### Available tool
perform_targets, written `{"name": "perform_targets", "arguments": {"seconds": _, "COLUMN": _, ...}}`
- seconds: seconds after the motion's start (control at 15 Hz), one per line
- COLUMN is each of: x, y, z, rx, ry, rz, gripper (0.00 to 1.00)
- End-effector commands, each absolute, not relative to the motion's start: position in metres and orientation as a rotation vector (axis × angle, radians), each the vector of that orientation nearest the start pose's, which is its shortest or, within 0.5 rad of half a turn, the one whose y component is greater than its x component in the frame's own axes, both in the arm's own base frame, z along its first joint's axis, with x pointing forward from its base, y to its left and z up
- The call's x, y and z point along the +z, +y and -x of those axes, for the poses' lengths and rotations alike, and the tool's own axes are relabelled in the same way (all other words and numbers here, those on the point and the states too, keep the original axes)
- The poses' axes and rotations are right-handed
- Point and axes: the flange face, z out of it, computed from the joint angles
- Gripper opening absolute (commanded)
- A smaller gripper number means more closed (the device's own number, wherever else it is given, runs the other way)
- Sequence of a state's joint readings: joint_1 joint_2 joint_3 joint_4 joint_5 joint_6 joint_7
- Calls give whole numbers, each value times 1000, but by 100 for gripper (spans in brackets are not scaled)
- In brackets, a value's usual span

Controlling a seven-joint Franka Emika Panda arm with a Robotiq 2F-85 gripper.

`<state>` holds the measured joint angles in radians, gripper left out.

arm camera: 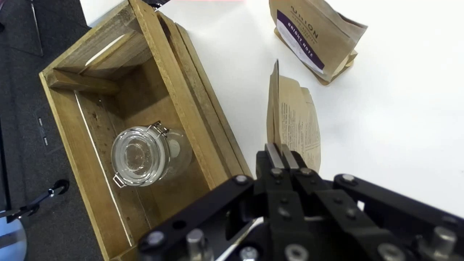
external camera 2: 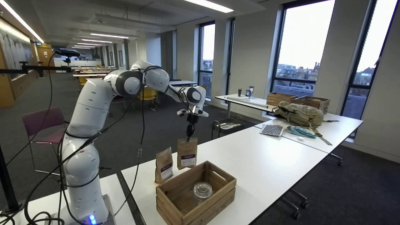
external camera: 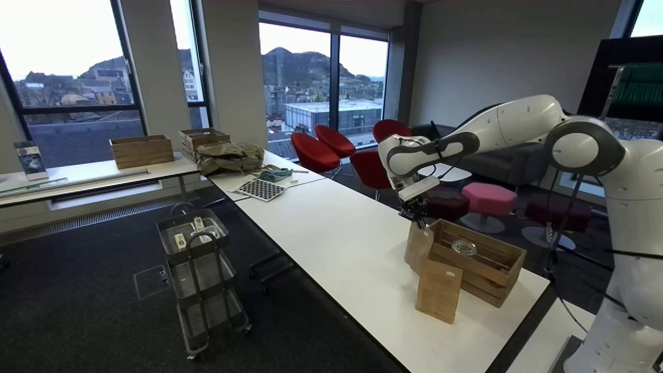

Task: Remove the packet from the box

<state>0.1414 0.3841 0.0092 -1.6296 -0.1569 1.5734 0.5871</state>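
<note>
My gripper (arm camera: 279,149) is shut on the top edge of a brown paper packet (arm camera: 299,119). In the exterior views, this packet (external camera 2: 187,153) hangs upright beside the wooden box (external camera 2: 215,200), outside it; I cannot tell whether its base touches the table. The held packet also shows in an exterior view (external camera: 417,247), under the gripper (external camera: 420,224). A second brown packet (arm camera: 315,36) with a purple and white label stands on the table outside the box; it also shows in an exterior view (external camera: 439,291). The box (arm camera: 174,87) holds no visible packet.
A clear glass jar (arm camera: 139,156) with a wire clasp is inside the box. A patterned board (external camera: 261,189), a teal cloth (external camera: 274,174) and a green-brown backpack (external camera: 230,157) lie at the table's far end. A grey trolley (external camera: 191,241) stands beside the table.
</note>
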Motion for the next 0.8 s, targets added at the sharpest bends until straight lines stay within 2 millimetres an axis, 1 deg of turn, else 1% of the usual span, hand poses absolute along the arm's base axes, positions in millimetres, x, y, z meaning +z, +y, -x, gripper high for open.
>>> {"name": "perform_targets", "arguments": {"seconds": 0.0, "x": 376, "y": 82, "z": -614, "rx": 652, "ry": 557, "rz": 3274, "gripper": 0}}
{"name": "perform_targets", "arguments": {"seconds": 0.47, "x": 361, "y": 85, "z": -617, "rx": 710, "ry": 431, "rz": 3208, "gripper": 0}}
{"name": "perform_targets", "arguments": {"seconds": 0.6, "x": 356, "y": 86, "z": -617, "rx": 708, "ry": 426, "rz": 3216, "gripper": 0}}
{"name": "perform_targets", "arguments": {"seconds": 0.73, "x": 349, "y": 84, "z": -618, "rx": 663, "ry": 449, "rz": 3257, "gripper": 0}}
